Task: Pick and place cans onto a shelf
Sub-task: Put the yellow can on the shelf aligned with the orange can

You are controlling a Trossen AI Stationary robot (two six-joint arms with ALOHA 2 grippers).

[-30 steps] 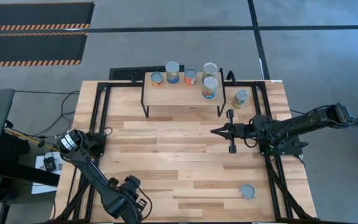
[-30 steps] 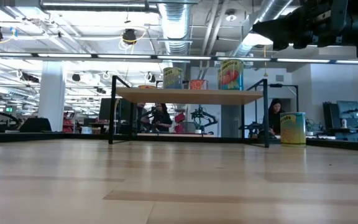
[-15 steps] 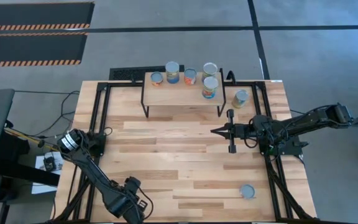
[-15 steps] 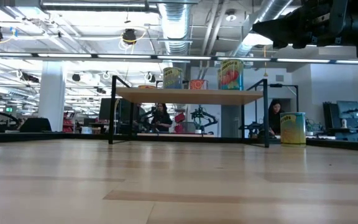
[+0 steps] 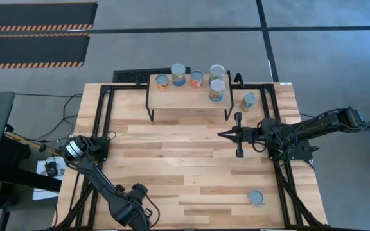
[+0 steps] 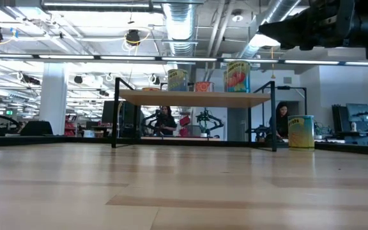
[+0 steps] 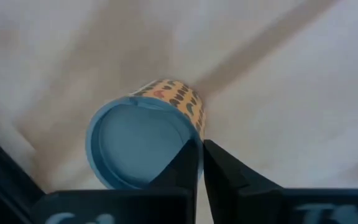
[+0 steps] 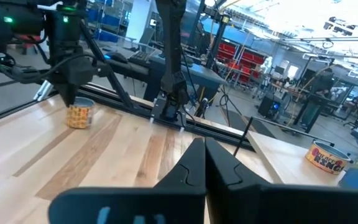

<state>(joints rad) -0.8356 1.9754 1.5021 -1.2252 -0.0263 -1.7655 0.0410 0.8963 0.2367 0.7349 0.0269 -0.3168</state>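
Left gripper [image 7: 201, 163] at the bottom left of the high view, fingers pressed together, empty, hanging just above an upright can [image 7: 143, 133] with an orange label and blue top, not gripping it. Right gripper [image 5: 227, 135] at centre right, clamped shut on nothing, held above bare table [image 5: 172, 160] in front of the shelf [image 5: 185, 97]. 5 cans on the shelf [image 5: 217, 90] at top centre. 1 olive can [image 5: 248, 101] beside the shelf's right legs; 1 more can [image 5: 256, 197] at lower right near the table edge. Wide free tabletop between both arms.
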